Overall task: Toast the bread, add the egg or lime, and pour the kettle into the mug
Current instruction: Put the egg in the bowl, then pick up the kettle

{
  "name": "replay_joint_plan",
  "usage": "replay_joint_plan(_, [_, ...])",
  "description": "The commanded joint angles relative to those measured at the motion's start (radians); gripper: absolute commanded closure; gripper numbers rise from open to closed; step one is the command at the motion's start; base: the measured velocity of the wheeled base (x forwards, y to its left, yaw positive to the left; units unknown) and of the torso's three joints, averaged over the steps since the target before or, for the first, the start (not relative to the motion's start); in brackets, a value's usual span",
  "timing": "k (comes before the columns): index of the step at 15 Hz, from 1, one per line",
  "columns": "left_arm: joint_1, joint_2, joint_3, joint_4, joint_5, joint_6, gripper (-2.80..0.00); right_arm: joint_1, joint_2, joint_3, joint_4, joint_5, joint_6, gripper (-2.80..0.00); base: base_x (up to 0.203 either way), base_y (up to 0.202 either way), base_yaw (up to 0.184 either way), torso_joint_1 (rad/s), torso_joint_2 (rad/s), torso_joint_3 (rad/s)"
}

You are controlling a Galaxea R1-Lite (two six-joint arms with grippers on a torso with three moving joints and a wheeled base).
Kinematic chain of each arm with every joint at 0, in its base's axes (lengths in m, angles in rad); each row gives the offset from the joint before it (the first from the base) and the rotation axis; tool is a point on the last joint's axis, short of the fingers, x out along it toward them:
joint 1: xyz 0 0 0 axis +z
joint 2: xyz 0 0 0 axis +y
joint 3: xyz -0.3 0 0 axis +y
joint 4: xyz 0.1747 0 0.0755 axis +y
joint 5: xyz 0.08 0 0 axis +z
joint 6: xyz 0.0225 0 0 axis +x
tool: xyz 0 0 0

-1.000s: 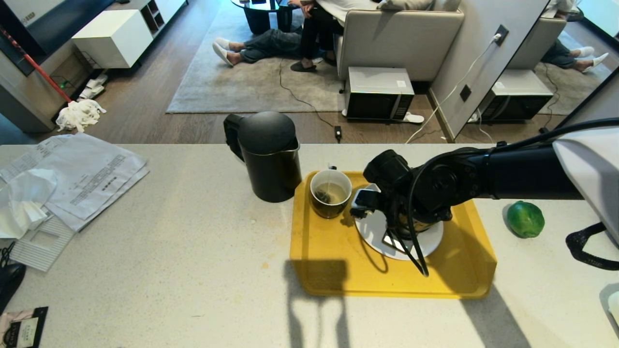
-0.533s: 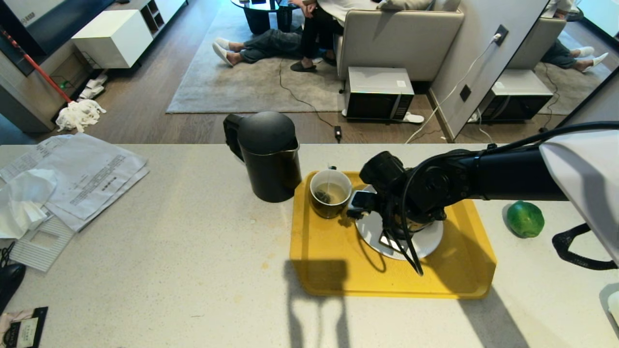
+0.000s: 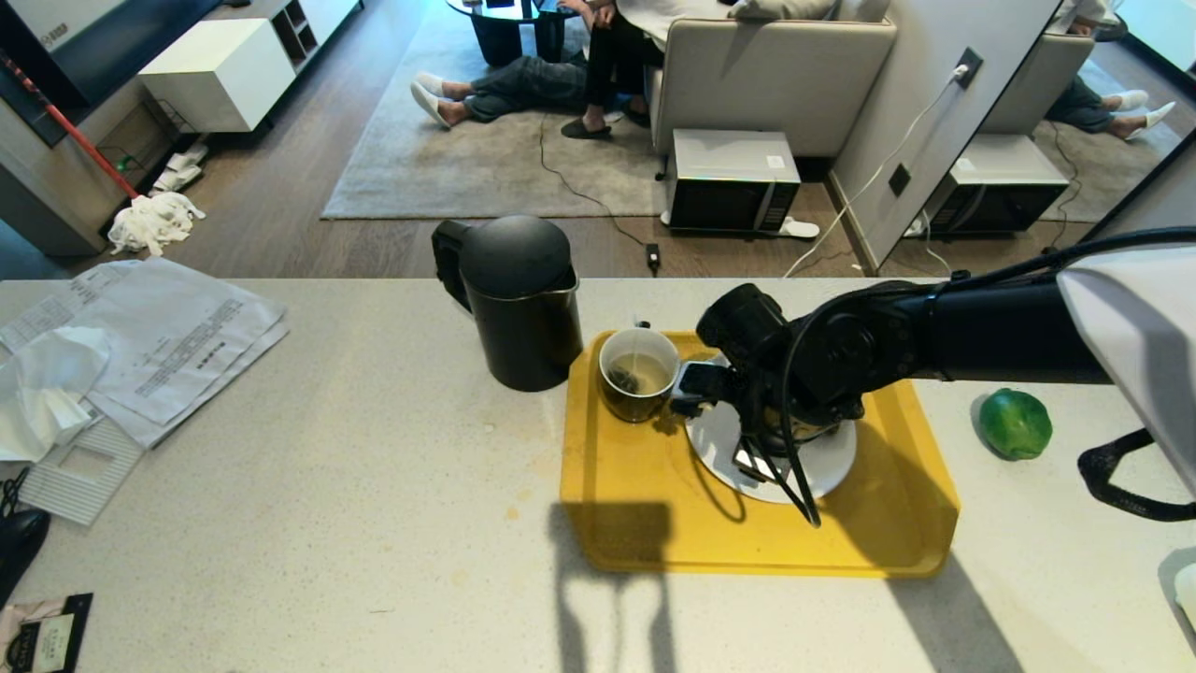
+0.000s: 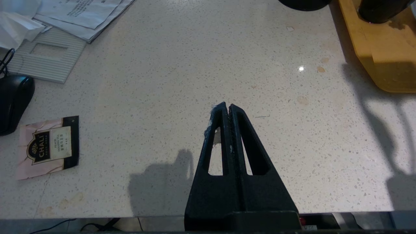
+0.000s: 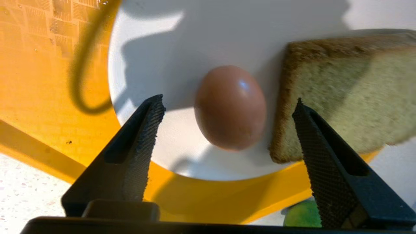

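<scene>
Right gripper (image 5: pixel 227 126) hung over the plate (image 5: pixel 195 39) on the yellow tray (image 5: pixel 39 107), fingers spread wide with nothing between the pads. Egg (image 5: pixel 230 107) lay on the plate just under the gap, free of both fingers. Bread (image 5: pixel 351 97) lay on the same plate beside the egg; I could not tell whether they touched.

Handling, as I judged it: egg light, smooth, rolls easily, cracks under a hard squeeze. Best taken across its narrow middle with soft pressure. Bread soft, would dent; take it by the crust edges.

Mug (image 3: pixel 639 374) stood at the tray's far left corner, liquid and a teabag inside. Kettle (image 3: pixel 516 299) stood just left of it, off the tray. Lime (image 3: pixel 1015 423) sat on the counter (image 3: pixel 327 467), right of the tray.

Left gripper (image 4: pixel 229 112) was parked over bare speckled counter, fingers pressed together, empty.

Papers (image 3: pixel 159 336) lay far left. Beyond the counter: wood floor, rug, sofa, a person's legs.
</scene>
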Motion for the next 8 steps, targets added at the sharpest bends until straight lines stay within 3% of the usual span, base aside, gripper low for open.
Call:
replay_joint_plan(1, [0.0,0.002,0.001,0.0,0.0,-0.001,0.0,0.001,-0.079,0.008,0.005,0.001,-0.004,-2.8,0.0,0.0,0.0,0.0,0.0,0.0])
replay_joint_plan(8, [0.0,0.002,0.0,0.0,0.0,0.0,0.0,-0.017,-0.483,0.124,0.004,0.023,0.046,-2.8,0.0,0.0,0.0,0.0,0.0,0.0])
